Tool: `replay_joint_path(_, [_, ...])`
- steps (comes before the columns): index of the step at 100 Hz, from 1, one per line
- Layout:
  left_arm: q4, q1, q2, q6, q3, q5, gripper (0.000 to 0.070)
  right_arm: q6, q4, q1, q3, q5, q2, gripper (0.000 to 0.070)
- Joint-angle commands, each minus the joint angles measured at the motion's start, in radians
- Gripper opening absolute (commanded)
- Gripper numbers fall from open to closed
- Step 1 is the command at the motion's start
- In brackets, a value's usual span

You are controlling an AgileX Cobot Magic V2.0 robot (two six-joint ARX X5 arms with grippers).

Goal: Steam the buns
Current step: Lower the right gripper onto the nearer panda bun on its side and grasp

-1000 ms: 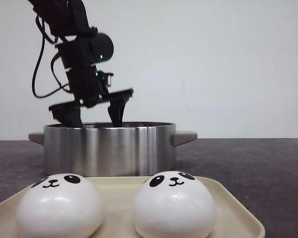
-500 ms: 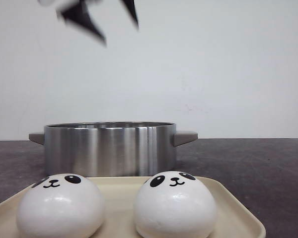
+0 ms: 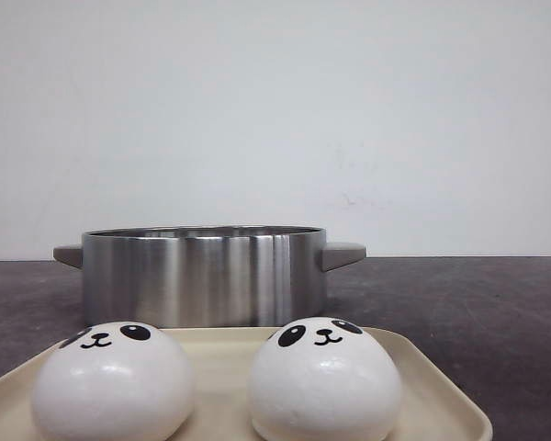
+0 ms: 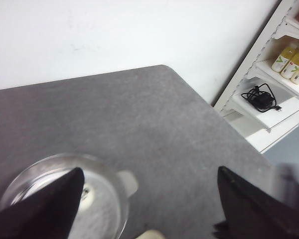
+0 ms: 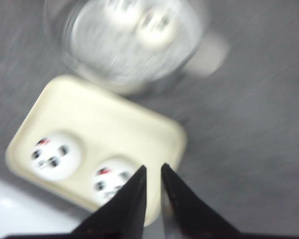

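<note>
Picture: blurred all over, edges smeared.
End effector: right end effector [image 5: 152,174], two dark fingers nearly together, only a thin gap, nothing between them, high above the tray.
Tray: cream tray [image 5: 119,129] on the grey desk [image 5: 254,114], just beside the pot.
Buns on tray: two panda-faced buns, one [image 5: 55,157] toward the tray's end, the other [image 5: 112,181] beside it, partly behind a fingertip.
Pot: shiny steel pot [image 5: 127,42], pale handle [image 5: 212,50] sticking out.
Inside pot: two pale rounded shapes [image 5: 157,25], too blurred to name.
</note>
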Motion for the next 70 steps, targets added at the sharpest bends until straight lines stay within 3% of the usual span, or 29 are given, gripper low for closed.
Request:
replay_joint_path(1, [-0.045,-0.007,-0.035,0.025,0.023,-0.03,0.0513,0.053,0.07,-0.003,-0.05,-0.096,0.003,0.0047])
replay_joint_path(6, [-0.084,-0.007,-0.078,0.039,0.023,-0.056,0.0513,0.077,0.093,-0.01,-0.096,-0.141,0.003,0.0078])
replay_joint_path(10, [-0.111,-0.007,-0.112,0.048,0.023,-0.082,0.0513,0.093,0.097,-0.01,-0.126,-0.161,0.004,0.0163])
replay_joint_path(14, [-0.134,-0.007,-0.145,0.06,0.023,-0.112,0.0513,0.102,0.095,-0.01,-0.151,-0.179,0.004,0.0308])
replay_joint_path(21, [-0.161,-0.007,-0.203,0.069,0.023,-0.16,0.0513,0.104,0.084,-0.01,-0.183,-0.208,0.003,0.0622])
replay_joint_path(24, [-0.168,-0.007,-0.227,0.068,0.023,-0.176,0.0513,0.105,0.084,-0.009,-0.192,-0.219,0.003,0.0699])
replay_joint_path(50, [-0.165,-0.007,-0.364,0.067,0.023,-0.202,0.0511,0.175,0.133,-0.009,-0.211,-0.277,0.052,0.068])
replay_joint_path(61, [-0.178,-0.007,-0.381,0.064,0.023,-0.201,0.0511,0.183,0.16,-0.007,-0.211,-0.311,0.107,0.0609])
replay_joint_path(70, [-0.203,-0.007,-0.382,0.064,0.023,-0.201,0.0511,0.186,0.174,0.0,-0.211,-0.319,0.167,0.0601])
